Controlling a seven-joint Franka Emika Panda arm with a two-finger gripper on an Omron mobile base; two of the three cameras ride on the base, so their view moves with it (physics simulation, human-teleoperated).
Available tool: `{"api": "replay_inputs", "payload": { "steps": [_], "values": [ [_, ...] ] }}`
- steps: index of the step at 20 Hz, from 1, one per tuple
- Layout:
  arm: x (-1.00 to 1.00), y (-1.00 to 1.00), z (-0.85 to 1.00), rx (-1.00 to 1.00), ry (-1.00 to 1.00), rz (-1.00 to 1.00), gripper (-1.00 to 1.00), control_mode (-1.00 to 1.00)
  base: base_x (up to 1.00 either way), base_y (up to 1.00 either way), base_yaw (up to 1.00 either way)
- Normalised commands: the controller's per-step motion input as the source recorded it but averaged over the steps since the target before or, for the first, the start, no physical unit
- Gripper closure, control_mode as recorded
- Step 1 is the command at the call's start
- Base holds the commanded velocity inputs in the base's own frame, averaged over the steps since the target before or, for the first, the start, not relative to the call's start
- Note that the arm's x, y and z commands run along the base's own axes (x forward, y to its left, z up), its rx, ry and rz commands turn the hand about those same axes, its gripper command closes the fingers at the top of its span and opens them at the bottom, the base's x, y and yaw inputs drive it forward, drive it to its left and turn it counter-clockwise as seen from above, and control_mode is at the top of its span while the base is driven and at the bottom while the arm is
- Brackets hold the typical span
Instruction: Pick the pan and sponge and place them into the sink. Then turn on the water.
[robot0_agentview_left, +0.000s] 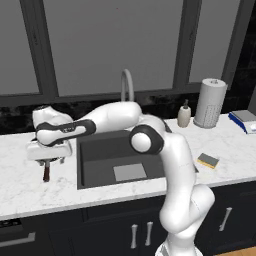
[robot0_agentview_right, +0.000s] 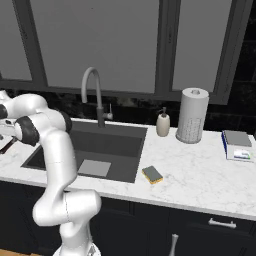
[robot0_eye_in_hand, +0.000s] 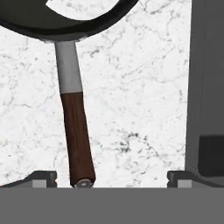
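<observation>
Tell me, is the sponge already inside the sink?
No, the sponge lies on the marble counter, to the right of the sink.

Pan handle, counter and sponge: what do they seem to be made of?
Pan handle: likely glossy reddish-brown wood, joined to a dull grey metal-looking neck.
Counter: polished white marble look, with grey veins.
Sponge: yellow foam, seemingly, under a dark scouring layer.
</observation>
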Motion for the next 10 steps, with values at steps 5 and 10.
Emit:
{"api": "replay_inputs", "payload": {
  "steps": [5, 10],
  "values": [
    [0.18, 0.22, -0.23, -0.04, 0.09, 0.0, -1.0, -1.0, 0.0, 0.0, 0.0],
    [0.14, 0.19, -0.21, -0.02, 0.07, 0.0, -1.0, -1.0, 0.0, 0.0, 0.0]
  ]
}}
